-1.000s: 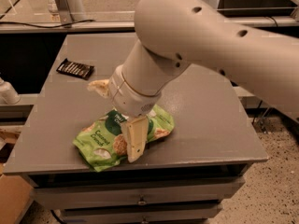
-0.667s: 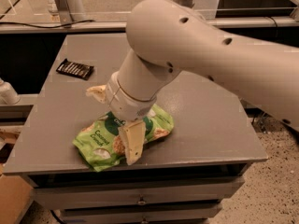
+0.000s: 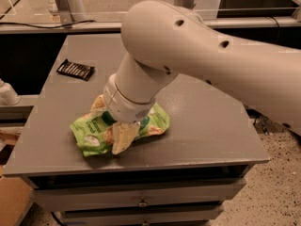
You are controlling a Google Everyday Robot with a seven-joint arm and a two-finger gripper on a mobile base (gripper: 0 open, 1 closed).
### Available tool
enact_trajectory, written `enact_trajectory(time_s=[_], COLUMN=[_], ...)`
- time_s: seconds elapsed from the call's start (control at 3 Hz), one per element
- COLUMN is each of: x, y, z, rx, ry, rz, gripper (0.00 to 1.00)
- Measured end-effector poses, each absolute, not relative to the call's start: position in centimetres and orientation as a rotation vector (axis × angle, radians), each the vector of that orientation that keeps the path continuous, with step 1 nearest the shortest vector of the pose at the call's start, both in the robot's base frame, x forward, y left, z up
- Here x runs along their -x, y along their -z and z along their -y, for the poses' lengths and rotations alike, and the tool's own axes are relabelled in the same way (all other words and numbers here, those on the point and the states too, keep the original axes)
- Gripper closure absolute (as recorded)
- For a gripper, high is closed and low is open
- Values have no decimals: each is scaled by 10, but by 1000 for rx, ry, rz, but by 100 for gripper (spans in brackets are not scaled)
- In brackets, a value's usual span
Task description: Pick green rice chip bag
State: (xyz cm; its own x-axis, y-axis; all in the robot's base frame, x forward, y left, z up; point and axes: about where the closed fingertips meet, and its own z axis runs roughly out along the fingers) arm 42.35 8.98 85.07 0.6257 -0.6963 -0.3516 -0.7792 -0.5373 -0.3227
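Far off to the left of the hand and farther back on the counter (image 3: 207, 126), a small black striped wrapper (image 3: 75, 69) lies flat, well apart from everything else.

The green rice chip bag (image 3: 90, 132) lies directly under the hand, near the counter's front edge. It is a bright lime-green pouch, crinkled and rumpled, with its left end bunched up and its right end spread flatter. A dark green round patch shows just at the wrist's lower edge, dark lettering runs across the left part, and round, tan rice chips are pictured along its front. It rests on the counter and is not lifted.

The hand (image 3: 108, 128) is down on the bag and spread wide. One cream finger stands at the bag's back left edge; the other comes down over the front edge, its tip at the counter. The bag's middle sits between them.

To the right, the thick pale arm (image 3: 211, 55) rises from the wrist and runs out of the picture, above the bare grey counter.
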Motion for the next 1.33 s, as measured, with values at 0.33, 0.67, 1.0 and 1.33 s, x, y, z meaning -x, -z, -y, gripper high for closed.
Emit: enact_trajectory(time_s=[0.33, 0.67, 1.0, 1.33], x=[-422, -422, -422, -428], y=[-851, -853, -853, -856], z=[-88, -87, -89, -90], rx=[2398, 2393, 2395, 2359], ry=[-241, -234, -231, -252], rz=[-1166, -1165, -1163, -1188], gripper=[62, 86, 100, 100])
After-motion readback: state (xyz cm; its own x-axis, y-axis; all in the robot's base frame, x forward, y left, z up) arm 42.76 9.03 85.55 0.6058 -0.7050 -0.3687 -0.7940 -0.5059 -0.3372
